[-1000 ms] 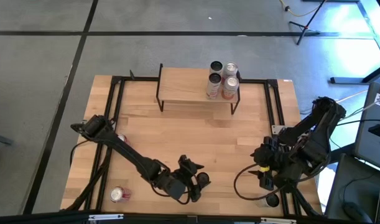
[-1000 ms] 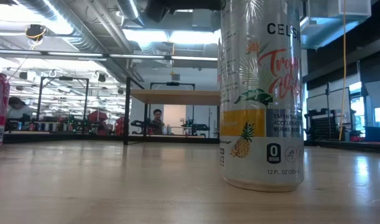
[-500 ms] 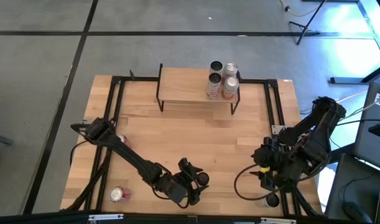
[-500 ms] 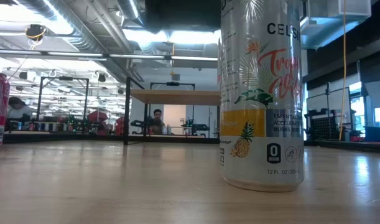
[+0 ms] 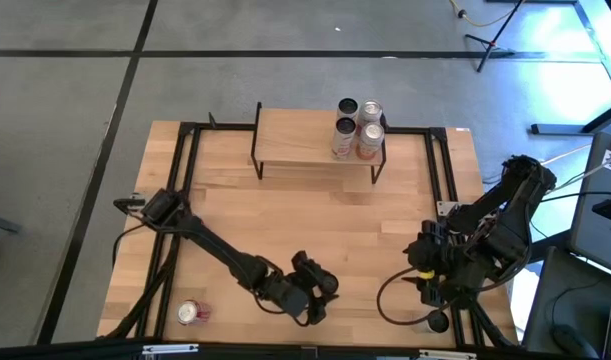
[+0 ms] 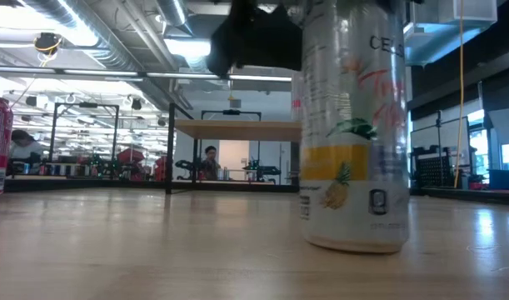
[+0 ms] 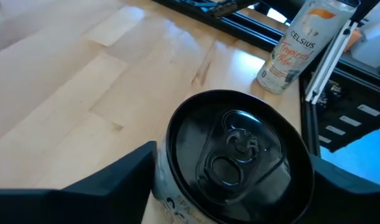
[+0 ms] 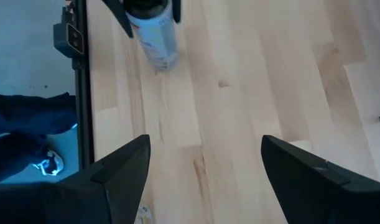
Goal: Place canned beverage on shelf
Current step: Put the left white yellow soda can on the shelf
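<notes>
Left claw [image 7: 230, 186] now closing around white can [image 7: 236, 158], four cans on shelf [image 5: 300, 137]

- tabletop [image 5: 315, 215]: light wood, black frame rails
- shelf [image 5: 305, 137] at its far edge, four cans [image 5: 357, 128] at the shelf's right end
- red can [image 5: 192, 312] standing well left-front of shelf
- Celsius can [image 6: 350, 125] standing in front of shelf

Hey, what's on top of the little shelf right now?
Four cans stand clustered at one end of the shelf; the rest of its board is bare. What lies under the board is hidden from above.
</notes>
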